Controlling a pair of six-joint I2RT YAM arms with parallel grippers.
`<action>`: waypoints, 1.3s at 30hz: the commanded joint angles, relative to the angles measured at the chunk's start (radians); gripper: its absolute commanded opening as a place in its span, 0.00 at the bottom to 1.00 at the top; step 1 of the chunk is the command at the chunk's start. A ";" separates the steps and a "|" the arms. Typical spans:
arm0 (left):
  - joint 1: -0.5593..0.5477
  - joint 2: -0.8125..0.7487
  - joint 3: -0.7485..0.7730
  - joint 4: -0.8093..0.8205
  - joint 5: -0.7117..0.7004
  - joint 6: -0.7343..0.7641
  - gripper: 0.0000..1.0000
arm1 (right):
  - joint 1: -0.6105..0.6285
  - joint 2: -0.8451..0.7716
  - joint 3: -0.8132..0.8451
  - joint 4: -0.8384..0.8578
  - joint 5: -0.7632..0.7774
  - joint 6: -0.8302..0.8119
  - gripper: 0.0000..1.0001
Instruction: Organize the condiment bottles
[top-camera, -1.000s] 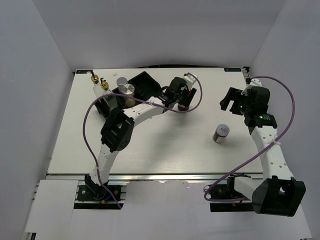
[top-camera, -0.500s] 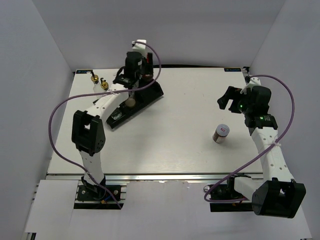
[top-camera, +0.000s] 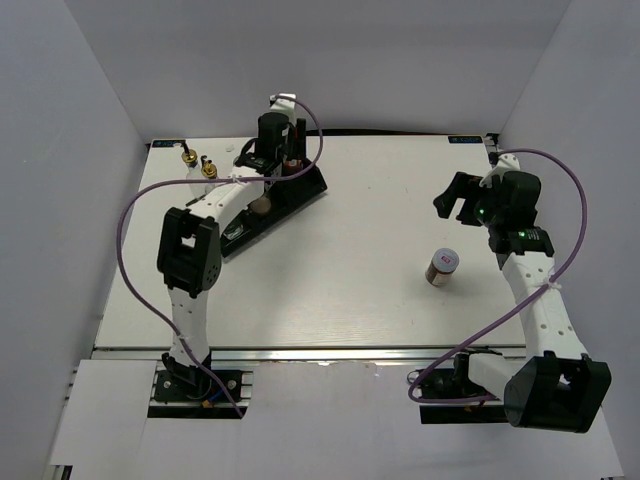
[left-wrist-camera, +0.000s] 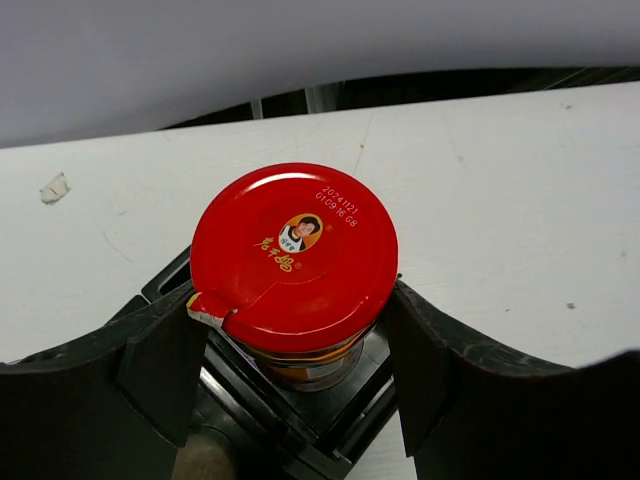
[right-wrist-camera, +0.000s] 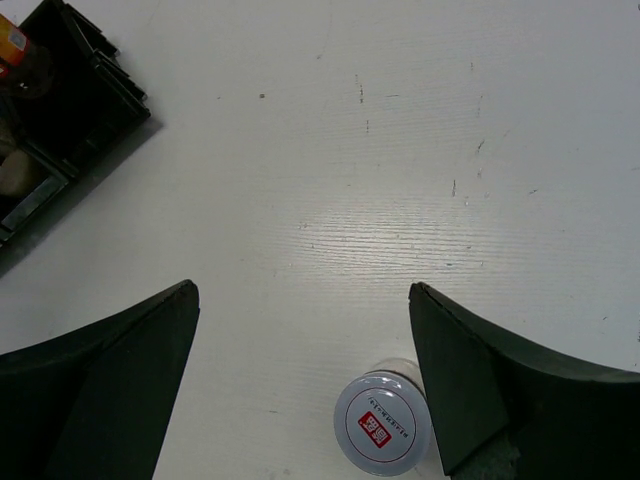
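Over the table's (top-camera: 350, 280) far side, top view: left gripper (top-camera: 289, 160) was seen clamped on the red-lidded jar (top-camera: 292, 167), upright at the far end of the black tray (top-camera: 303, 192); whether it was seated in a compartment couldn't be told. One gold-spouted glass bottle (top-camera: 187, 156) and a second (top-camera: 208, 168) stood just left of the tray. Right gripper (top-camera: 452, 198) was held spread, nothing in it, w/ the silver-lidded brown jar (top-camera: 441, 266) upright nearby, apart from it.

Left wrist view: fingers (left-wrist-camera: 160, 370) were set against both sides of the jar under its red lid, tray dividers right beneath. Jar was judged glass & full, so heavyish, rigid, breakable, sides prob. slick; a hold on the body, not the lid, was judged safest.

Right wrist view: fingers (right-wrist-camera: 110, 380) stood wide apart, brown jar beside one. It was judged light & stiff, best taken across the body below the cap
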 joint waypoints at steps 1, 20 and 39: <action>0.010 0.009 0.108 0.088 -0.049 0.003 0.00 | -0.002 0.007 0.008 0.037 -0.014 -0.007 0.89; 0.019 0.112 0.050 0.215 -0.201 -0.026 0.68 | 0.134 -0.083 -0.041 -0.199 0.311 0.082 0.89; 0.018 -0.003 0.111 0.114 -0.115 -0.027 0.98 | 0.192 -0.114 -0.044 -0.496 0.446 0.183 0.89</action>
